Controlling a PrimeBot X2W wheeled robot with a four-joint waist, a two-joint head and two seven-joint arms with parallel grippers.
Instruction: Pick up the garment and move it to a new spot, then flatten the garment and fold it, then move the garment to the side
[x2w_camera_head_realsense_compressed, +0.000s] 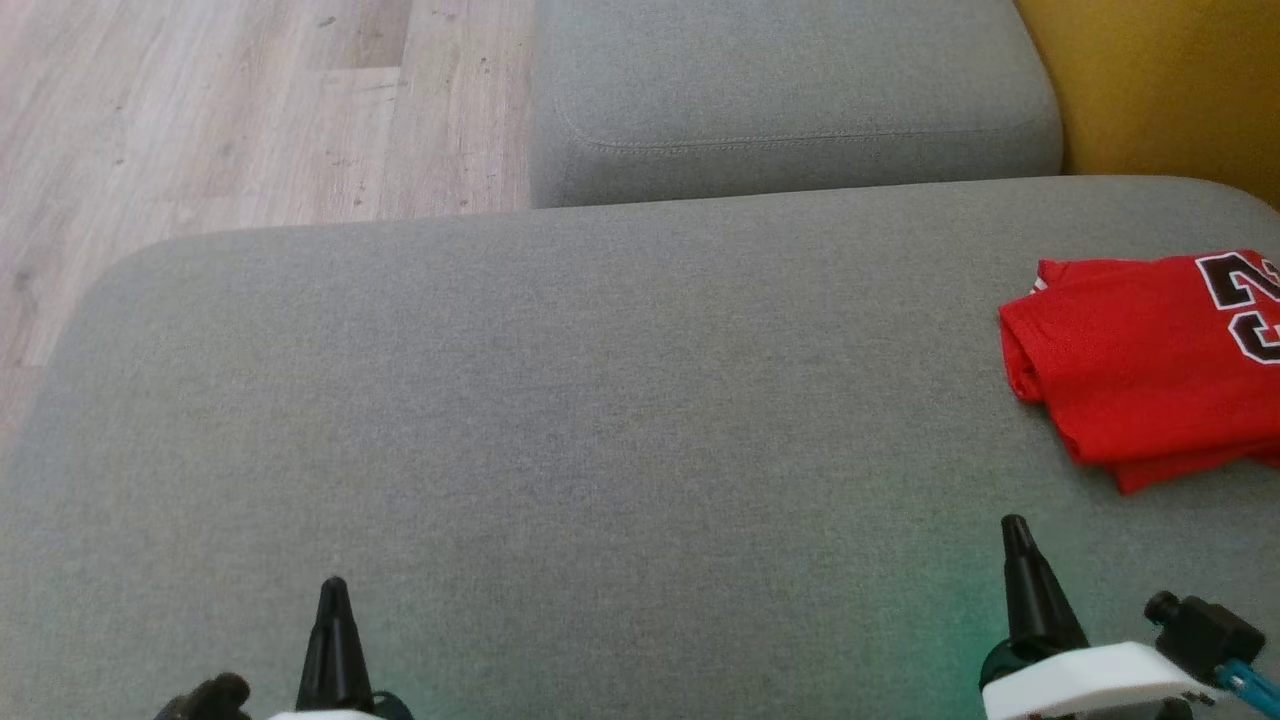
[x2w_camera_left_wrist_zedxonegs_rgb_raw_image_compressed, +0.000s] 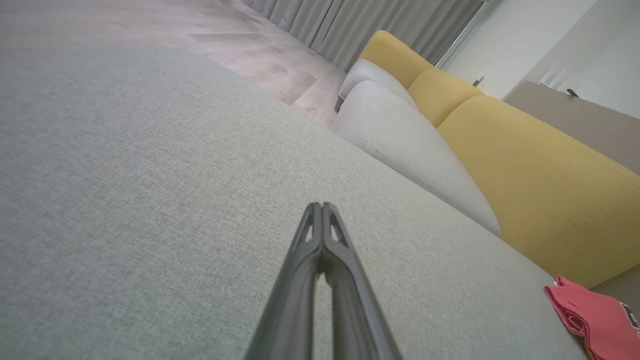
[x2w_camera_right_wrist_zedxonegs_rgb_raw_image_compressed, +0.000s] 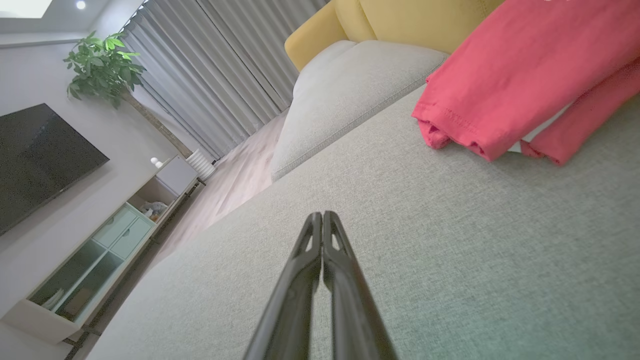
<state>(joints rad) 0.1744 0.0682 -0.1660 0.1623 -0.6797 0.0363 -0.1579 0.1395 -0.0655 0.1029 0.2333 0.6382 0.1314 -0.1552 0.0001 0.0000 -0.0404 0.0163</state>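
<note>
The garment (x2w_camera_head_realsense_compressed: 1140, 355) is a red jersey with a dark number, lying folded at the right edge of the grey sofa seat (x2w_camera_head_realsense_compressed: 600, 400). It also shows in the left wrist view as the garment (x2w_camera_left_wrist_zedxonegs_rgb_raw_image_compressed: 595, 317) at lower right, and in the right wrist view as the garment (x2w_camera_right_wrist_zedxonegs_rgb_raw_image_compressed: 520, 75) at upper right. My left gripper (x2w_camera_head_realsense_compressed: 334, 588) rests shut and empty at the lower left, far from the jersey. My right gripper (x2w_camera_head_realsense_compressed: 1016, 525) is shut and empty, a short way in front of the jersey, apart from it. The fingertips meet in both wrist views: left gripper (x2w_camera_left_wrist_zedxonegs_rgb_raw_image_compressed: 321, 205), right gripper (x2w_camera_right_wrist_zedxonegs_rgb_raw_image_compressed: 322, 214).
A second grey cushion (x2w_camera_head_realsense_compressed: 790, 90) lies beyond the seat, with a yellow backrest (x2w_camera_head_realsense_compressed: 1160, 80) at the far right. Wooden floor (x2w_camera_head_realsense_compressed: 230, 110) lies to the left. A TV (x2w_camera_right_wrist_zedxonegs_rgb_raw_image_compressed: 35, 155), a cabinet (x2w_camera_right_wrist_zedxonegs_rgb_raw_image_compressed: 100, 255), a plant (x2w_camera_right_wrist_zedxonegs_rgb_raw_image_compressed: 100, 65) and curtains (x2w_camera_right_wrist_zedxonegs_rgb_raw_image_compressed: 225, 75) stand across the room.
</note>
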